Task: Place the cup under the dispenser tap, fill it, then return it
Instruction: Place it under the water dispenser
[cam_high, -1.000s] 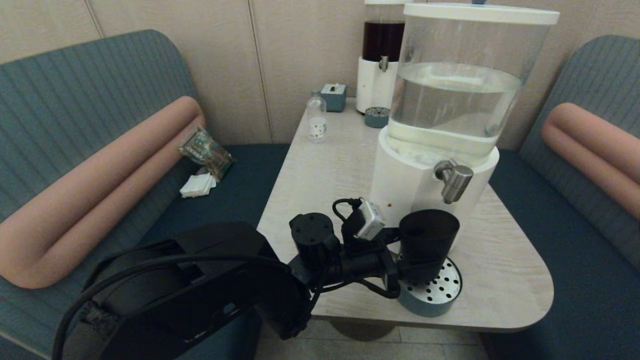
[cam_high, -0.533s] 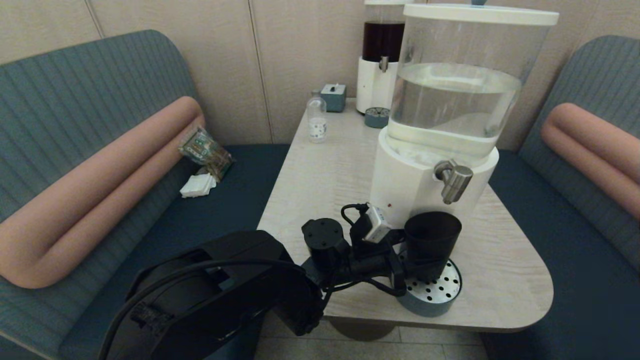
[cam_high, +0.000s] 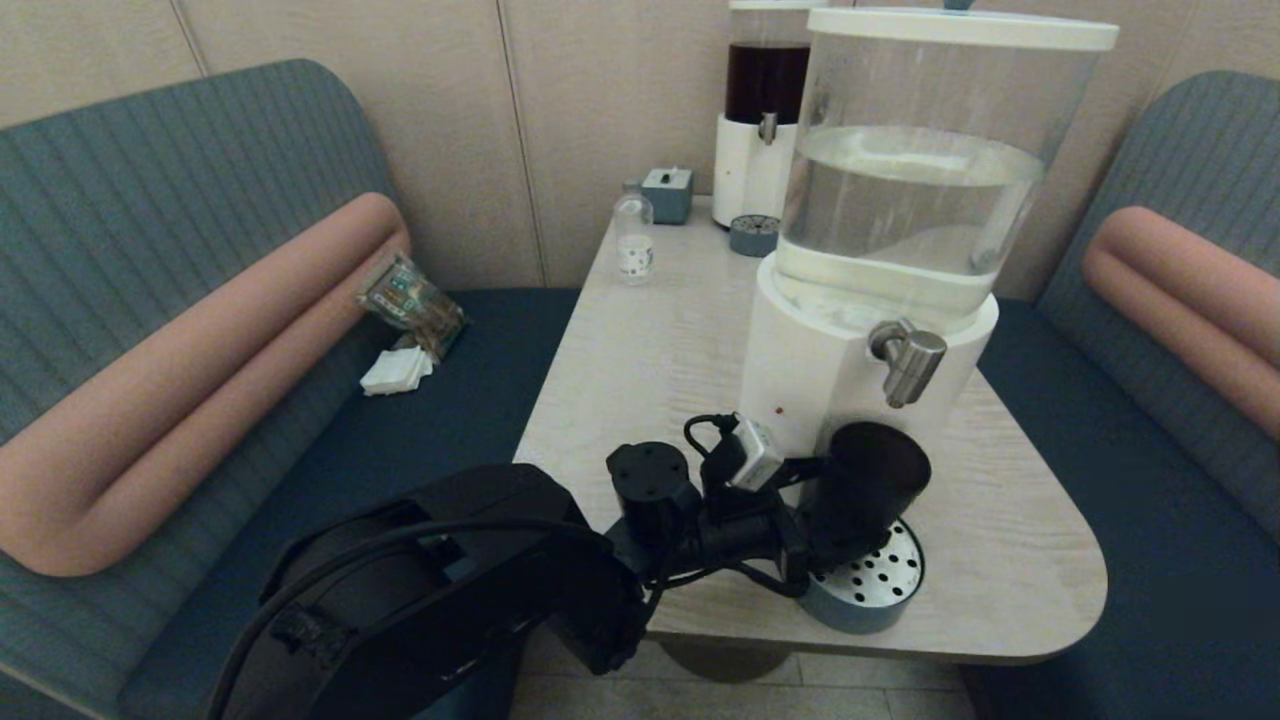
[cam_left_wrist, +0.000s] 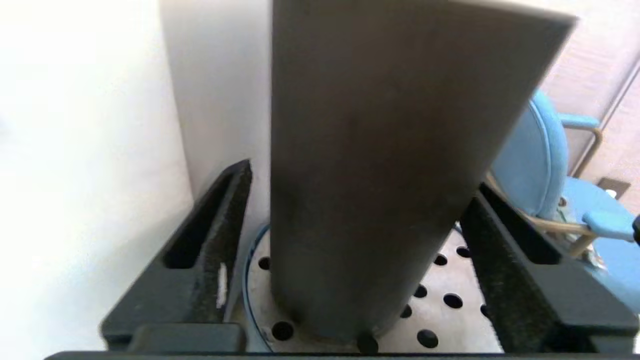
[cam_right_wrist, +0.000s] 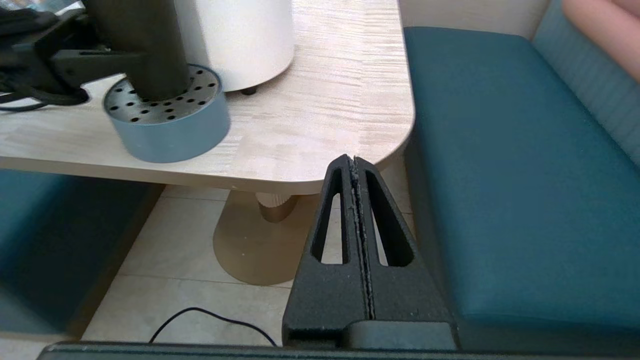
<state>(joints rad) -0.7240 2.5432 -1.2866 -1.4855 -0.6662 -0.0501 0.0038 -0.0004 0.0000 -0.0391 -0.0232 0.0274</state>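
Note:
The black cup (cam_high: 868, 490) stands on the perforated drip tray (cam_high: 893, 582), leaning toward the right, its rim just below the steel dispenser tap (cam_high: 908, 362) of the white-based dispenser (cam_high: 805, 375). My left gripper (cam_high: 812, 512) reaches in from the left, open around the cup's lower part. In the left wrist view the cup (cam_left_wrist: 380, 165) sits between the fingers of the left gripper (cam_left_wrist: 362, 177): one finger (cam_left_wrist: 225, 225) stands clear of it, and the other (cam_left_wrist: 500, 240) touches its side. My right gripper (cam_right_wrist: 354, 159) is shut and empty, low beside the table's near right corner.
A small clear bottle (cam_high: 633, 240), a blue box (cam_high: 668, 193), a dark-liquid dispenser (cam_high: 762, 120) and its small tray (cam_high: 753, 235) stand at the table's far end. The drip tray (cam_right_wrist: 170, 125) sits close to the table's front edge (cam_right_wrist: 300, 175). Teal benches flank the table.
My left arm has pushed slightly right and forward. The cup, upright a second ago, now leans to the right on the drip tray, closer under the tap.

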